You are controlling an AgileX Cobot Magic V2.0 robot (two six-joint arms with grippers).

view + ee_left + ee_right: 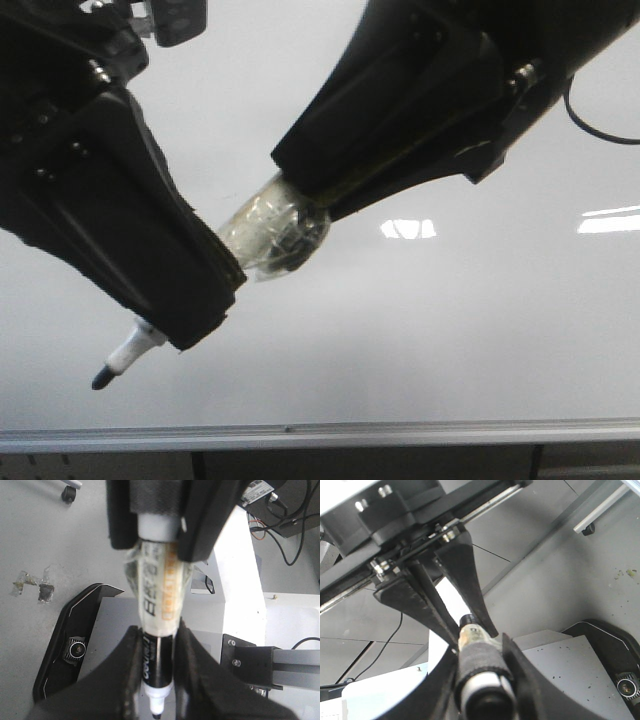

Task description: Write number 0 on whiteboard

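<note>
The whiteboard fills the front view, with its silver rail along the bottom. No number 0 shows on it. A black marker with a white collar and dark tip points down-left, just off the board. Its middle is wrapped in clear tape. My left gripper is shut on the marker's front part. My right gripper is shut on its rear end, which has a grey sleeve. The two grippers nearly meet tip to tip along the marker.
Bright rectangular light reflections lie on the board at the right. A black cable hangs near the right arm. The left wrist view shows the floor, a black base cover and a white stand below.
</note>
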